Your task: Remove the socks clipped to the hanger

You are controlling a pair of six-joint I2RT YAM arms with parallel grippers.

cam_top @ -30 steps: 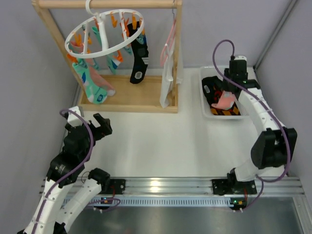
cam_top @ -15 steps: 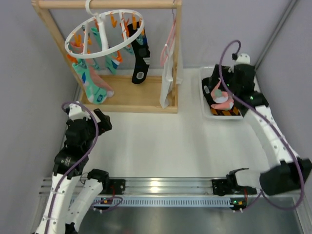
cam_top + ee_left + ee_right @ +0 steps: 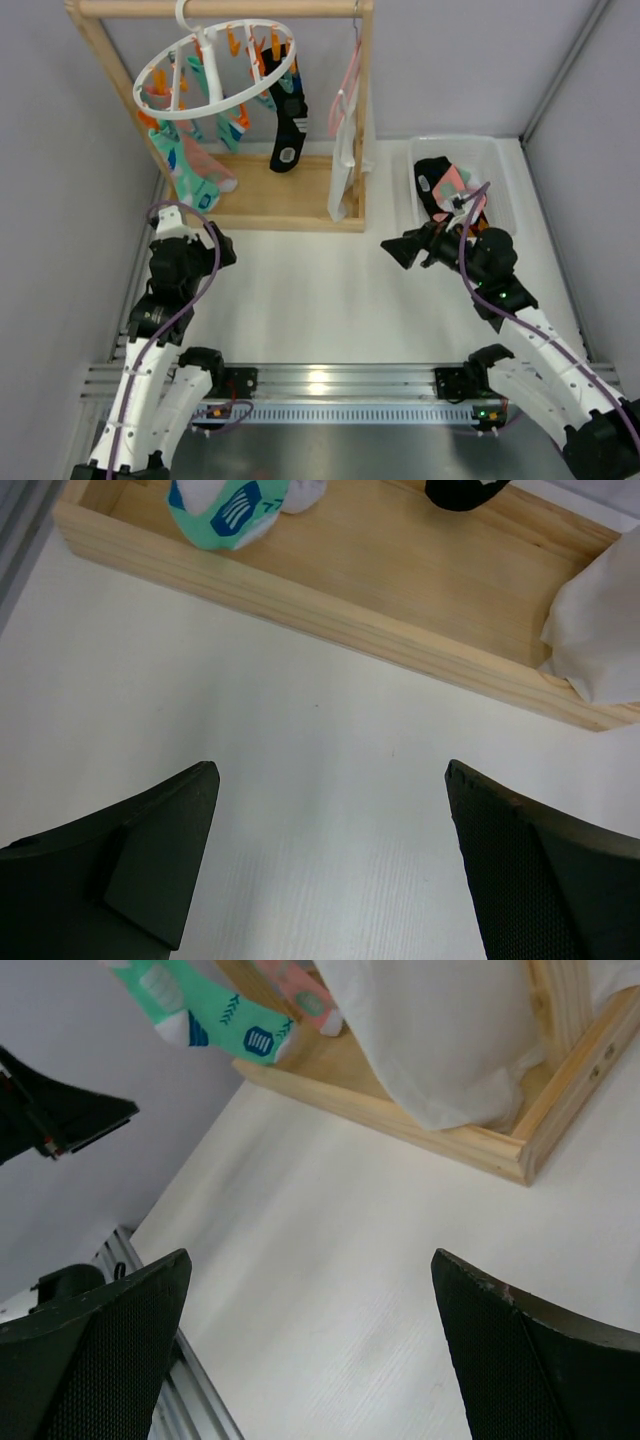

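R arm swung from bin to centre — R fingers & L fingers apart.

The right gripper is hovering over the table, jaws gaping wide, nothing between them. Ahead, a white cloth is drooping into the wooden frame, with a mint sock and a pink sock dangling beside it.
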